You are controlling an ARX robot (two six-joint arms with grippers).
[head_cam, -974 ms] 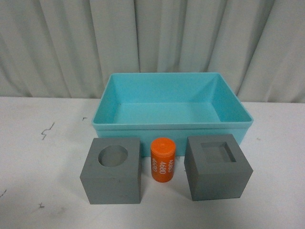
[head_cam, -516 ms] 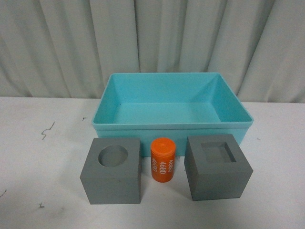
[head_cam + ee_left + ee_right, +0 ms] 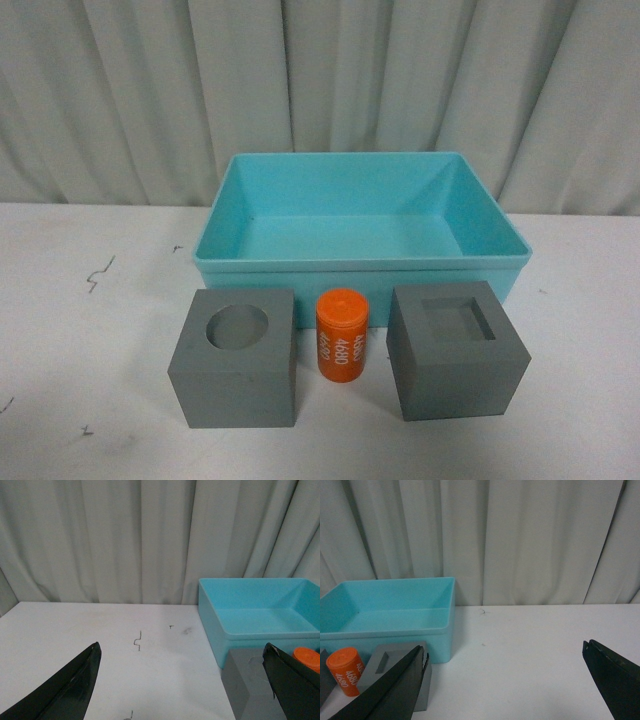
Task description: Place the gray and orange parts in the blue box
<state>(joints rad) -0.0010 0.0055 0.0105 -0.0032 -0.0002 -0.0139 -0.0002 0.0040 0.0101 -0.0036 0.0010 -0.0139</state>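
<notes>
Round-recess cube (image 3: 235, 385), orange cylinder (image 3: 341, 345), square-recess cube (image 3: 455, 375) in row before blue box (image 3: 300, 283) — left fingers (image 3: 75, 682), right fingers (image 3: 612, 672) spread, released.

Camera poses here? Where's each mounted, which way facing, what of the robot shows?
Front: on the body between the arms, facing ahead over the table at the blue box, round-recess cube, orange cylinder and square-recess cube; no arm shows.
Left wrist: on the left arm, low over the table, facing the curtain; left hand shows spread fingers.
Right wrist: same on the right arm; right hand shows spread fingers.
Shared: all three see the box and cylinder.
</notes>
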